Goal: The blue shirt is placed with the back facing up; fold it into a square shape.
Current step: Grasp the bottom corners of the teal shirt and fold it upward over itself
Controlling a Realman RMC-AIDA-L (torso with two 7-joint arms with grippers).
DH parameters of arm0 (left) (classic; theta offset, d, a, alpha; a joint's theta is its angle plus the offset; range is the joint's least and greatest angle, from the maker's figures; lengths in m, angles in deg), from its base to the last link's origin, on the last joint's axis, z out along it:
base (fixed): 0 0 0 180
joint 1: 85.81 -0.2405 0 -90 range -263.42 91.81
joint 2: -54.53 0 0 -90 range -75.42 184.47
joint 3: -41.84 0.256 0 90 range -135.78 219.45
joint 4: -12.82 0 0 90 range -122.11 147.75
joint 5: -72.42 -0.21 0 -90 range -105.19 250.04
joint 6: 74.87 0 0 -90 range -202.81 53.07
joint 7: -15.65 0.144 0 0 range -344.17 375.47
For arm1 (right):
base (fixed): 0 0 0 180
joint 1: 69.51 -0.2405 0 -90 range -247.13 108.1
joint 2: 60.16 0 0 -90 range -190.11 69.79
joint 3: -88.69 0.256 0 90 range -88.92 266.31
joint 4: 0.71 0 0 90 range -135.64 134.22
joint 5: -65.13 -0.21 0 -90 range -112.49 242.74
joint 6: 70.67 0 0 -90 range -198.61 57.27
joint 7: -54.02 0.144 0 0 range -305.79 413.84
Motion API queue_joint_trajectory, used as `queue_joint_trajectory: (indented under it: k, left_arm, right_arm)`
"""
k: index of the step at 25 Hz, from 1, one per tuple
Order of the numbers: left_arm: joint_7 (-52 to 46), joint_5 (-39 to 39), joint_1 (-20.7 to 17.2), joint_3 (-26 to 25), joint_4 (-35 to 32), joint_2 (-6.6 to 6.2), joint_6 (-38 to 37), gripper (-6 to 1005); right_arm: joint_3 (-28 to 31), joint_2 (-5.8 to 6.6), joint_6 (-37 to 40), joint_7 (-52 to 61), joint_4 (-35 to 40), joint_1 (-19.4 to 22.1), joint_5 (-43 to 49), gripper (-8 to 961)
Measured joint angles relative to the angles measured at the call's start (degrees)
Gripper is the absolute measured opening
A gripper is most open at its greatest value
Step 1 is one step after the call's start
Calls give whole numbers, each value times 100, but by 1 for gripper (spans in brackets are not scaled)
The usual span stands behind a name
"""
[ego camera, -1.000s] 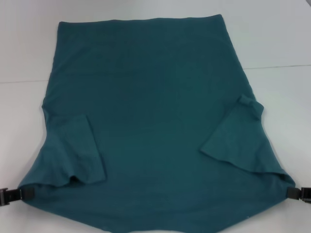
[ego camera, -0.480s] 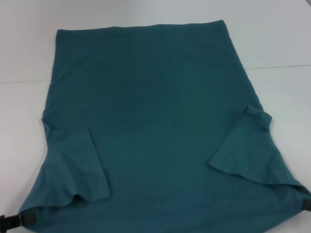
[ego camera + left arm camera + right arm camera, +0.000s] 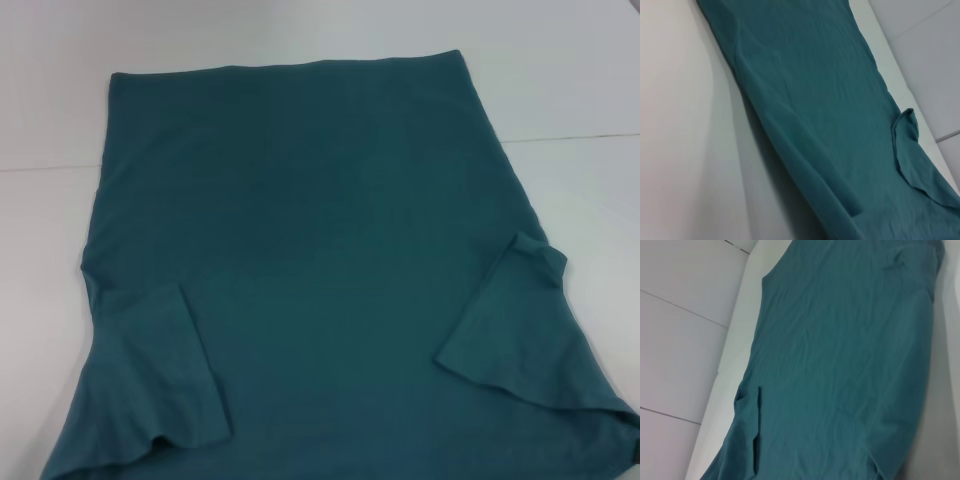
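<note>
The blue shirt (image 3: 320,250) lies back up on the white table (image 3: 40,260), hem at the far side, and its near part runs off the bottom of the head view. Both short sleeves are folded inward onto the body, one at the left (image 3: 160,370) and one at the right (image 3: 510,320). Only a dark sliver of my right gripper (image 3: 636,450) shows, at the shirt's near right corner, clamped on the cloth. My left gripper is out of view. The shirt also shows in the left wrist view (image 3: 830,100) and the right wrist view (image 3: 840,350), its edge raised off the table.
A thin seam (image 3: 570,137) crosses the table beyond the shirt's middle. White table surface borders the shirt on both sides (image 3: 590,220). Pale tiled floor (image 3: 680,330) shows beyond the table edge in the wrist views.
The shirt has slid toward me. Its hem and sleeves sit lower in the head view. The left gripper has dropped out of view and the right one nearly so.
</note>
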Motion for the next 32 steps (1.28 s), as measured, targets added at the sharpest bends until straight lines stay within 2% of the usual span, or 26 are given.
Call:
queue_joint_trajectory:
  k: [6, 10, 13, 15, 16, 17, 20, 22, 26, 32]
  left_arm:
    - [109, 1, -190, -63, 0, 66, -101, 27]
    - [112, 48, -77, -76, 17, 48, -101, 26]
    - [86, 197, 188, -85, 91, -41, -57, 26]
    - [65, 367, 486, -90, 237, -154, 44, 26]
    - [60, 421, 606, -91, 314, -204, 117, 27]
    - [58, 465, 744, -94, 402, -250, 229, 27]
    - [69, 559, 1167, -89, 681, -375, 633, 27]
    - [106, 638, 1411, -86, 920, -457, 976, 27]
    - [192, 874, 1748, -73, 1287, -538, 1749, 27]
    - [457, 1247, 2135, -28, 1736, -532, 2920, 26]
  right_arm:
    - [35, 59, 97, -12, 1, 62, -7, 57]
    - [182, 87, 64, -19, 1, -48, -35, 59]
    - [343, 102, 6, -25, -7, -288, -50, 61]
    - [482, 118, -101, -10, -24, -509, -51, 62]
    - [610, 127, -234, 19, -34, -757, -54, 63]
    - [610, 127, -234, 19, -34, -757, -54, 64]
    - [744, 125, -621, 27, -54, -1200, -56, 66]
    - [757, 119, -768, 28, -56, -1318, -77, 67]
    - [725, 76, -1392, 11, -76, -1625, -252, 70]
    - [695, 55, -2418, -119, -313, -2113, -281, 73]
